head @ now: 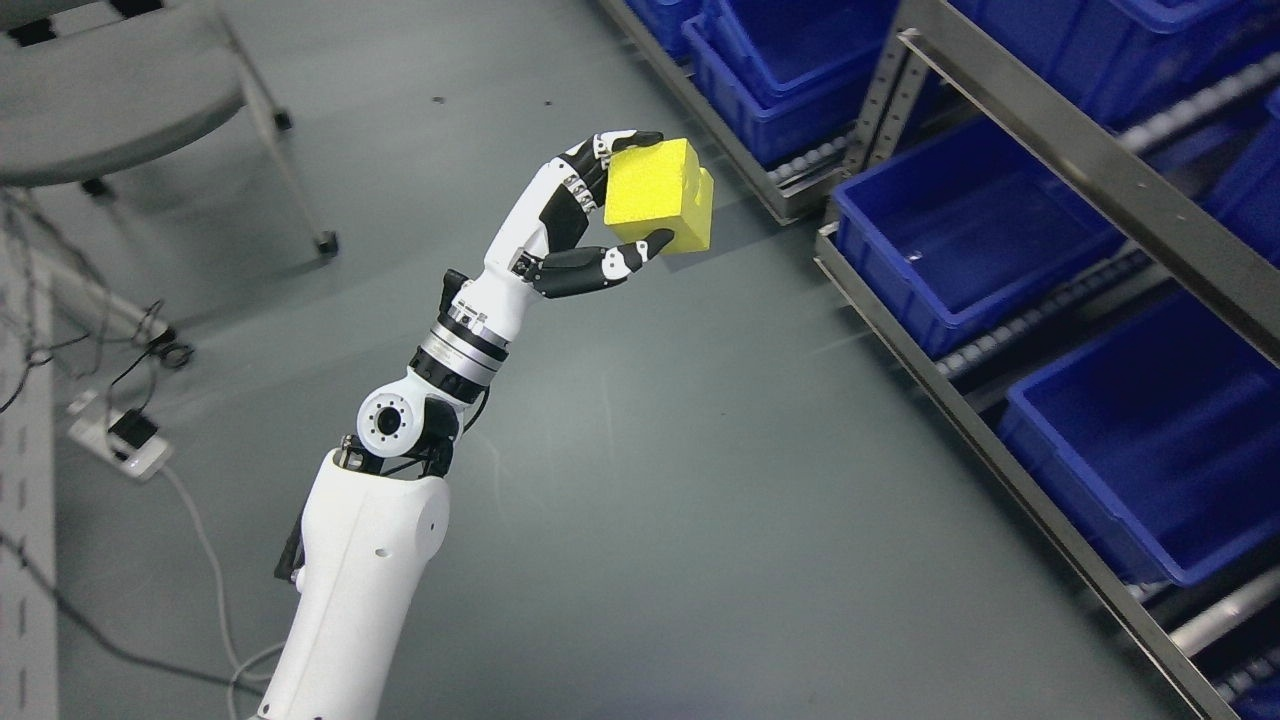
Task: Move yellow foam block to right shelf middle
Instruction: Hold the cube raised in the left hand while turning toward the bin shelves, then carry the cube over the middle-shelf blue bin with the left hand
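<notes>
A yellow foam block (660,195) is held in the air above the grey floor, in the upper middle of the head view. My left hand (640,190) is shut on it, with fingers (625,140) over its top edge and the thumb (640,247) under its lower edge. The white left arm (365,560) rises from the bottom edge left of the middle. To the right of the block stands the metal shelf (1090,160), whose nearest blue bin (960,240) lies a short way right of the block. The right arm does not show.
Several more blue bins fill the shelf, one (1160,440) at the lower right and others (780,70) at the top. A grey chair (110,100) stands at the upper left. Cables and a power strip (120,440) lie on the floor at the left.
</notes>
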Controlling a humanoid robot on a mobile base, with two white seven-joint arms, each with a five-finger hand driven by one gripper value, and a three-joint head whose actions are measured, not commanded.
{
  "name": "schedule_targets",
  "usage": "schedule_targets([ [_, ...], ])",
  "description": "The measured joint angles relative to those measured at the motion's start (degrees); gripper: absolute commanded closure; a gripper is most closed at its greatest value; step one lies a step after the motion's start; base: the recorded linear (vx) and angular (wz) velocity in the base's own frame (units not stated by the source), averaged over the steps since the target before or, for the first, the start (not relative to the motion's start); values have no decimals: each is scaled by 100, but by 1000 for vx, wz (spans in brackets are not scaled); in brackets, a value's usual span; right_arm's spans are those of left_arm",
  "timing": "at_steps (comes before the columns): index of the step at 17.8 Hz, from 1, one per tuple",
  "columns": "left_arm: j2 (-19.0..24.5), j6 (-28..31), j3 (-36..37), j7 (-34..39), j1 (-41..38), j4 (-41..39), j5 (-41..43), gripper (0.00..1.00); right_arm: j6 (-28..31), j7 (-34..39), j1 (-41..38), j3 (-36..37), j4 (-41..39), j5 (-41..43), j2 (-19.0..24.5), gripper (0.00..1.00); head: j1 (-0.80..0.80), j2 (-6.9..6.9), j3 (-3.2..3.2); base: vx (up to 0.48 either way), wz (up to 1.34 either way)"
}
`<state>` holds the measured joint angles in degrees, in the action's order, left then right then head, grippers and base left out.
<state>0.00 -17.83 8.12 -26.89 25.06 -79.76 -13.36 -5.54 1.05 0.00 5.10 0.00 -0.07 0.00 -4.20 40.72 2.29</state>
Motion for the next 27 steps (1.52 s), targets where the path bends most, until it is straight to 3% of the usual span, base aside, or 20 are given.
schedule_targets([
  [14, -1, -48, 372, -26, 21, -205, -3, 55, 0, 0, -3, 0, 0, 7, 0, 0, 0, 0, 0, 189, -930],
  [21, -1, -61, 607, -13, 251, -478, -56, 55, 0, 0, -1, 0, 0, 7, 0, 0, 0, 0, 0, 102, -419],
  [27, -1, 991, 743, 635, 1205, -612, -273, 55, -1, 0, 0, 0, 0, 7, 0, 0, 0, 0, 0, 53, -73],
])
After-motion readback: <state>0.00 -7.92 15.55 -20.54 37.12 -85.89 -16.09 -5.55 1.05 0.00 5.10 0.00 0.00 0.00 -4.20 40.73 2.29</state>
